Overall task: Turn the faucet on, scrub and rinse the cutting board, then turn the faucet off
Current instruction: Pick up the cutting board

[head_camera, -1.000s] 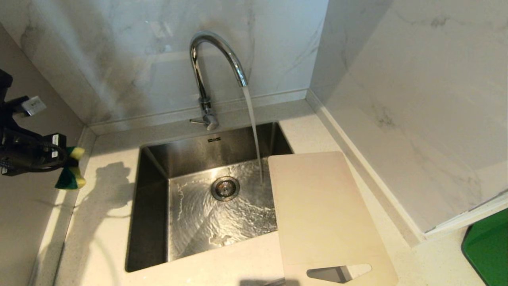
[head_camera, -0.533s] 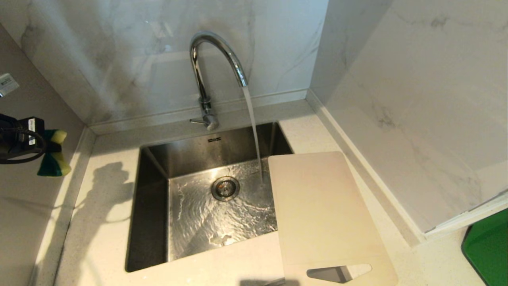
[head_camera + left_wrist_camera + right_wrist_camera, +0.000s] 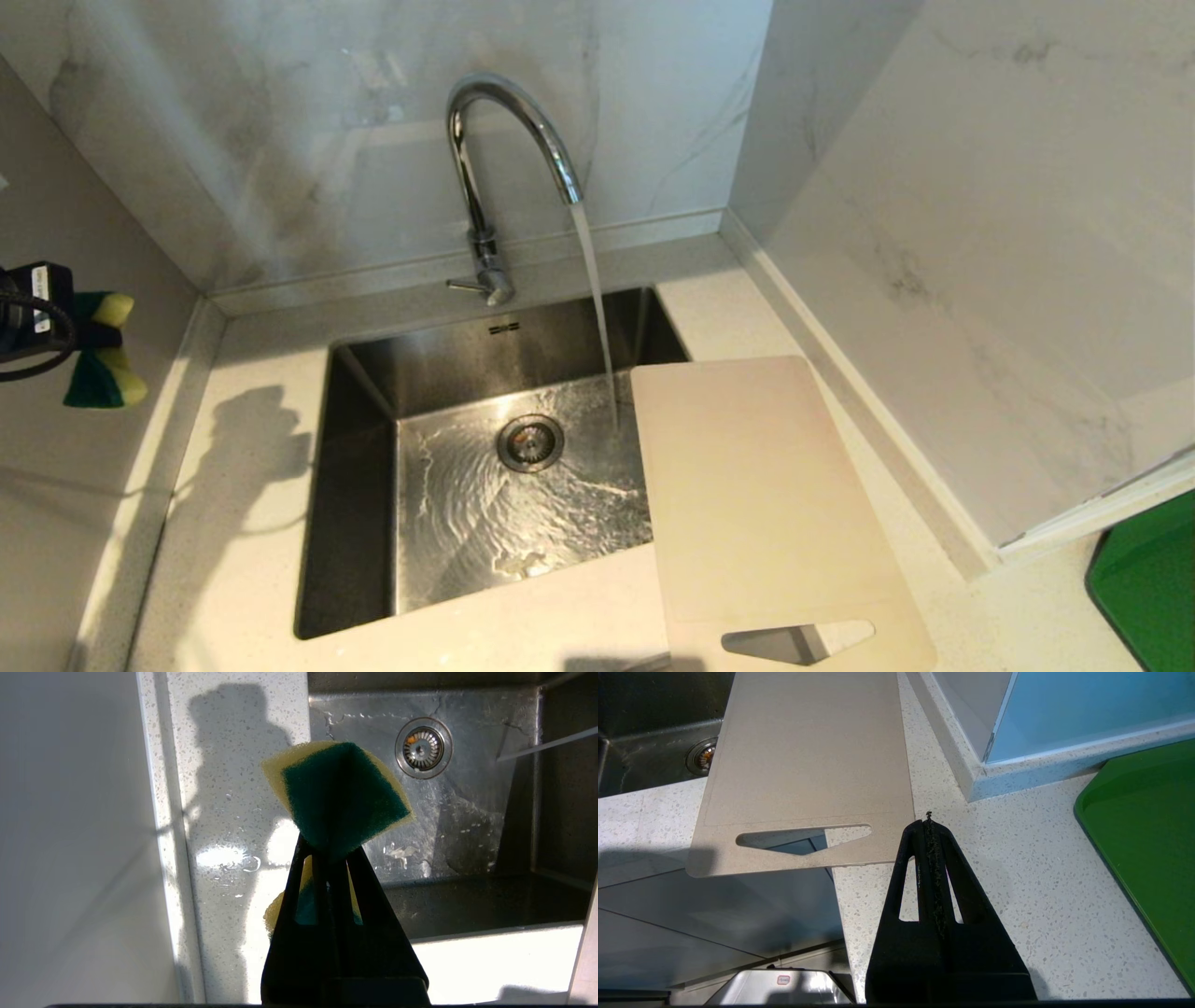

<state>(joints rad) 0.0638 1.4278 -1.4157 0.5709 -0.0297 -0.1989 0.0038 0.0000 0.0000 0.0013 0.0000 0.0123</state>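
The chrome faucet (image 3: 509,140) stands behind the sink, and water streams from its spout into the basin. To the right of the sink lies the beige cutting board (image 3: 766,504), overhanging the basin's edge and the counter's front edge (image 3: 808,756). At the head view's far left my left gripper (image 3: 70,341) hangs above the counter's left end. It is shut on a green-and-yellow sponge (image 3: 103,350) (image 3: 343,793), which sticks out past the gripper's tips (image 3: 329,849). My right gripper (image 3: 929,821) is shut and holds nothing, above the counter by the board's handle end.
The steel sink (image 3: 355,485) has a wet floor and a round drain (image 3: 530,441). Marble walls close off the back and right, and a grey panel stands on the left. A green tray (image 3: 1153,588) lies on the counter at the far right.
My left gripper has risen with the sponge, nearly out of the head view. Water keeps running; the board and right arm have not moved.
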